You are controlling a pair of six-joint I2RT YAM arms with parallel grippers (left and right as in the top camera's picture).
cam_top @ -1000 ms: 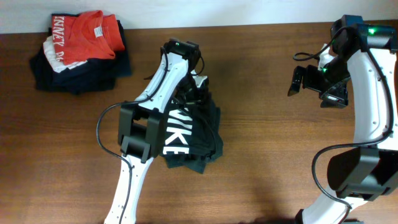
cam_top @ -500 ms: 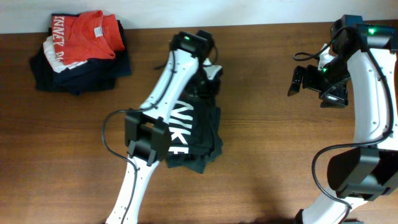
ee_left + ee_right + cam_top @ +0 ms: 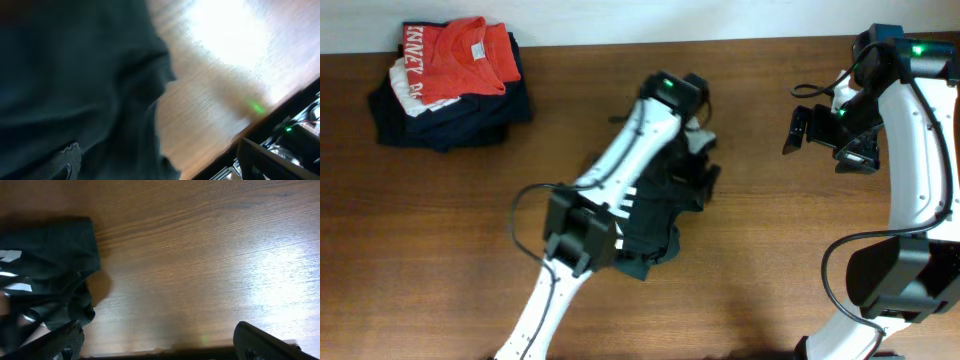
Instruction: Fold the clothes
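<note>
The clothes [image 3: 655,215] are a black T-shirt bunched at the table's middle, with only bits of its white lettering [image 3: 625,198] showing beside my left arm. My left gripper [image 3: 704,170] hovers over the shirt's upper right corner. In the blurred left wrist view its jaws stand wide apart, and dark cloth [image 3: 75,75] fills the left half under the left gripper [image 3: 160,162]. My right gripper [image 3: 803,130] hangs open at the far right, away from the shirt. The right wrist view shows the right gripper [image 3: 160,345] over bare wood, the shirt [image 3: 50,265] off to its left.
A stack of folded garments sits at the back left, with a red-orange shirt [image 3: 460,55] on top of dark navy pieces [image 3: 450,125]. The brown wooden table [image 3: 770,260] runs between the two arms.
My left arm swung right across the shirt's top, carrying cloth with it. The white letters are now mostly covered. Its jaws closed, then opened wide. The right arm stayed still.
</note>
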